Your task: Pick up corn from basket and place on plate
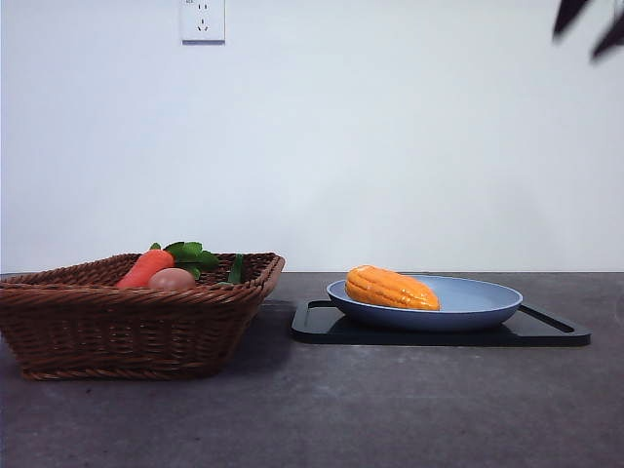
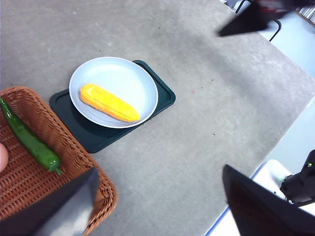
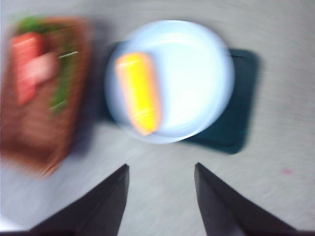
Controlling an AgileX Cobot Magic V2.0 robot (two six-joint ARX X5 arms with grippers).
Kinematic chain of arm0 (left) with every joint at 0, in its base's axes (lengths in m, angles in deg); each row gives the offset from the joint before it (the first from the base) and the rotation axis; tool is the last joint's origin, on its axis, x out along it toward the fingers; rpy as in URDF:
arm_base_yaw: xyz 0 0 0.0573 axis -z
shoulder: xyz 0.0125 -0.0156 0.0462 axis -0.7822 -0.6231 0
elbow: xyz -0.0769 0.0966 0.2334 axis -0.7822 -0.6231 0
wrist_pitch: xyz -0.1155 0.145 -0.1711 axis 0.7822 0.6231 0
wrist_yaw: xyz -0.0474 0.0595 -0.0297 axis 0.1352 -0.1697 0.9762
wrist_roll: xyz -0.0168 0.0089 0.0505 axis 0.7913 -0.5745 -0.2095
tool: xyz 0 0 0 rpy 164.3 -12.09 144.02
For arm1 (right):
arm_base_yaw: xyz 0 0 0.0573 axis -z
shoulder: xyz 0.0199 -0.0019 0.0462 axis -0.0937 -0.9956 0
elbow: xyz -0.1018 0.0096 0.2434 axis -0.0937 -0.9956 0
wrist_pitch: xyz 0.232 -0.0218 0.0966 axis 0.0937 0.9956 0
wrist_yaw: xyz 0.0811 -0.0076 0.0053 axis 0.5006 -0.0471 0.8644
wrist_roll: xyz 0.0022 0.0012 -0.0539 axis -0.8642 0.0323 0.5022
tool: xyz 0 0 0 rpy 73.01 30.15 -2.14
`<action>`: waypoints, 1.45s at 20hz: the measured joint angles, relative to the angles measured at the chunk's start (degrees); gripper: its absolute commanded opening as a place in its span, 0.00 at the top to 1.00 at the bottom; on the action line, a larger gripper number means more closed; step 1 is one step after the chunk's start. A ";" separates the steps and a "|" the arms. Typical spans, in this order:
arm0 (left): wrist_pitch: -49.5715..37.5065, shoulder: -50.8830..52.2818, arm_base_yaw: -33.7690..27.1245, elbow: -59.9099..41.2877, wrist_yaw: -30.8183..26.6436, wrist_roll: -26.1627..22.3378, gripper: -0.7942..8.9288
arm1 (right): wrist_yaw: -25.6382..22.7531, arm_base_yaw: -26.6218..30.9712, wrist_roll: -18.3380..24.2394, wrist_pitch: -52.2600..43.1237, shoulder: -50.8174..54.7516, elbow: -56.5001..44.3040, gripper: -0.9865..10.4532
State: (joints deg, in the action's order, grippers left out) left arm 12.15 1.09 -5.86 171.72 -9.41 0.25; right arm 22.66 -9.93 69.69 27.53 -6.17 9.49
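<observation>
Front view: corn lies on its side in the left part of the plate, which sits on a black tray; the basket to the left keeps a carrot and a tan egg-like item, so the placing appears done. Left wrist view: the left gripper is high above the table, jaws spread wide and empty, with a green pepper in the basket. Right wrist view (blurred): the right gripper is high up to the right of the plate, jaws apart, holding nothing; only clearing the arms seems left.
</observation>
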 measured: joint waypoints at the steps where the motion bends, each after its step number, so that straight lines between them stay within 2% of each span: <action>1: 0.00 -0.02 0.00 0.00 0.00 0.00 0.61 | 0.00 -2.38 0.31 1.53 3.48 0.00 0.72; 5: 0.00 0.00 0.00 0.00 0.00 0.00 0.77 | 0.02 -12.20 0.42 7.72 13.35 0.04 0.79; 8: 0.50 0.00 0.00 0.00 0.00 0.00 0.92 | 0.00 -17.57 0.42 9.92 17.00 0.04 0.91; 12: 1.90 -0.02 0.00 0.00 0.00 -0.02 0.91 | -0.96 -20.59 1.20 10.32 18.25 0.04 0.91; 24: 1.09 -0.02 0.00 0.00 -0.20 -0.37 0.91 | -1.49 -20.63 0.85 10.03 18.97 0.04 0.91; 27: 1.07 0.85 -3.08 0.00 -8.02 -6.03 0.91 | -1.49 -20.63 0.83 10.03 19.28 0.04 0.91; 29: 0.85 3.26 -6.82 -0.24 -8.79 -7.61 0.91 | -1.49 -20.63 0.83 10.03 19.26 0.04 0.91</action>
State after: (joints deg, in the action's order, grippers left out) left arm 13.00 4.34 -12.67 171.48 -18.20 -7.36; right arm 21.17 -30.57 70.52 37.56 13.09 9.53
